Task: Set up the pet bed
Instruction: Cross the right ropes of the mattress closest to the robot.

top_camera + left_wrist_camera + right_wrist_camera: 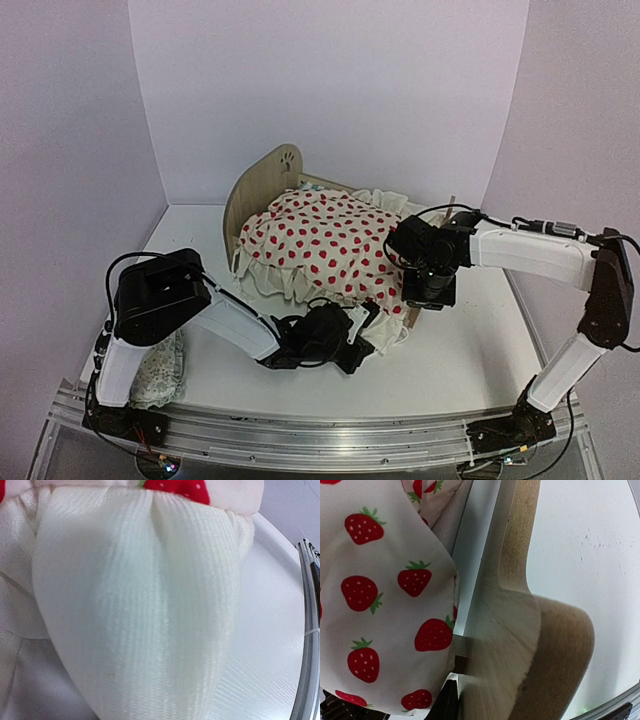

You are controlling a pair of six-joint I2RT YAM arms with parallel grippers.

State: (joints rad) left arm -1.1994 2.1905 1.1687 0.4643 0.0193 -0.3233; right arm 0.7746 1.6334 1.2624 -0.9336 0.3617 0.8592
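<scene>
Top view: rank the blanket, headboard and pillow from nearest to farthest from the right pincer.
1. Blanket, right beside the right pincer, on its left.
2. Headboard, farther back and to the left.
3. Pillow, in the near left corner of the view.

2 arms, the left arm and right arm, share white shells, black joints and black wrists; thin black cables loop alongside.

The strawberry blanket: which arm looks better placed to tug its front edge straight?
Probably left: the left gripper sits at the blanket near ruffle, while the right gripper is over at the bed's wooden footboard.
</scene>
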